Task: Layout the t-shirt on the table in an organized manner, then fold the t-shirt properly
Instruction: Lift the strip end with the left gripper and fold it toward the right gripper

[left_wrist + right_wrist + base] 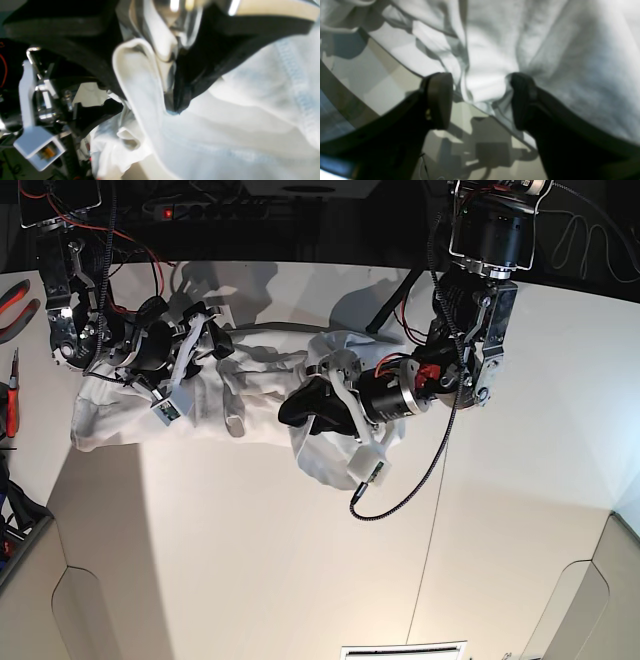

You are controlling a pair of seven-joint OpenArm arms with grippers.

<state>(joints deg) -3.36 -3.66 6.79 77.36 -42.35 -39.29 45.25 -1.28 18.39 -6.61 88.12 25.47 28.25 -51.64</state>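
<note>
Left hand (pixel 172 100), black-fingered, has its two tips nearly meeting over a fold of the soft white wrinkled cotton t-shirt (pixel 237 120); the left wrist view is too blurred to tell whether the fabric is pinched or only lying in the narrow gap. From the base view this hand (pixel 300 412) sits at the shirt's crumpled end nearest the middle of the table, fabric bunched around and under it.

Right hand (pixel 480 100) stands wide open, its dark rounded fingers (pixel 440 100) well apart, a ridge of white cloth lying between them and not clamped. In the base view that hand (pixel 205 340) rests at the far side of the shirt.

White t-shirt (pixel 120 415) lies rumpled on the wide, smooth, matte off-white table (pixel 250 560), stretched between the two hands, with one flatter portion spread toward the table's edge and the rest gathered in folds
</note>
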